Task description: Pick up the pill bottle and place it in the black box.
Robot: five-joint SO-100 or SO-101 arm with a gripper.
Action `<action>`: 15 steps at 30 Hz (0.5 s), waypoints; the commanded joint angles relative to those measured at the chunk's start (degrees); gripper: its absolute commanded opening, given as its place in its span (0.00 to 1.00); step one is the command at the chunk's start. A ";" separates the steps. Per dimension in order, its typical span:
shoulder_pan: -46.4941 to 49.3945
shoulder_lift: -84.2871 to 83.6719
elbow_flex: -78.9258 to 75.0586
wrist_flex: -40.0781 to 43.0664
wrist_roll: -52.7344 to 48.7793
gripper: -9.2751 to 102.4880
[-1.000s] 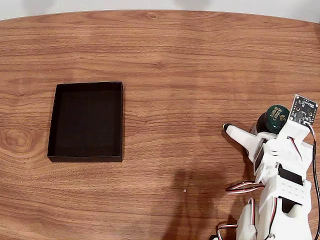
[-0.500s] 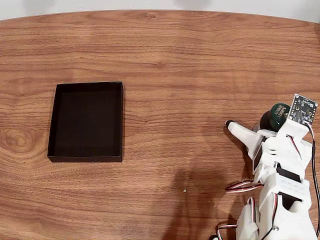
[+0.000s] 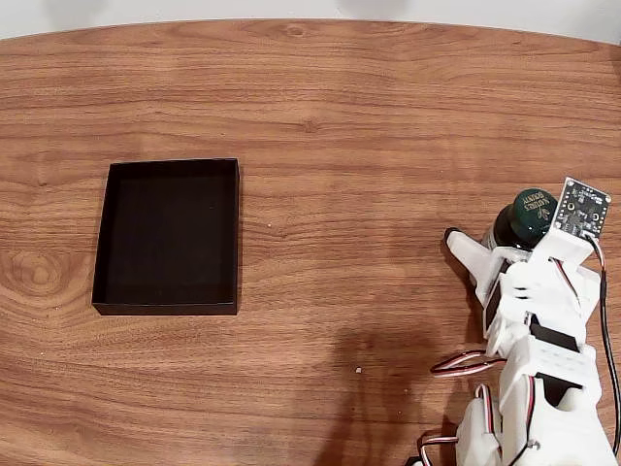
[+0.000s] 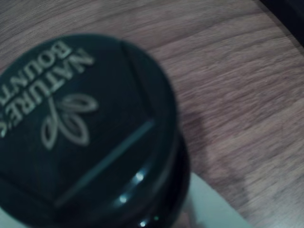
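Observation:
In the fixed view the pill bottle [image 3: 529, 212] stands upright at the table's right side, its dark green cap facing up. My white gripper [image 3: 500, 240] is open around it. One finger [image 3: 471, 252] is splayed to the left, its tip apart from the bottle, and the other is hidden under the wrist camera board. The wrist view has the printed cap [image 4: 80, 128] very close, with a white finger [image 4: 213, 209] at the bottom. The black box [image 3: 100, 243] lies far to the left with nothing in it.
The wooden table [image 3: 330, 116] is bare between bottle and box. My arm's white body with its red and black cables [image 3: 543, 388] takes up the lower right corner. The table's far edge runs along the top of the fixed view.
The gripper has crept forward and slightly left around the bottle. Its left fingertip has moved up and toward the bottle. The cap now sits a little higher and further left in the fixed view.

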 commanded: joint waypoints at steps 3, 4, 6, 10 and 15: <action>-0.97 1.14 -2.02 -1.05 -1.41 0.40; -1.14 1.32 -2.02 -0.88 -1.49 0.39; -1.41 1.76 -2.02 -0.53 -1.67 0.39; -1.58 2.11 -1.93 -0.26 -1.67 0.39; -1.58 1.76 -1.93 -0.09 -0.97 0.49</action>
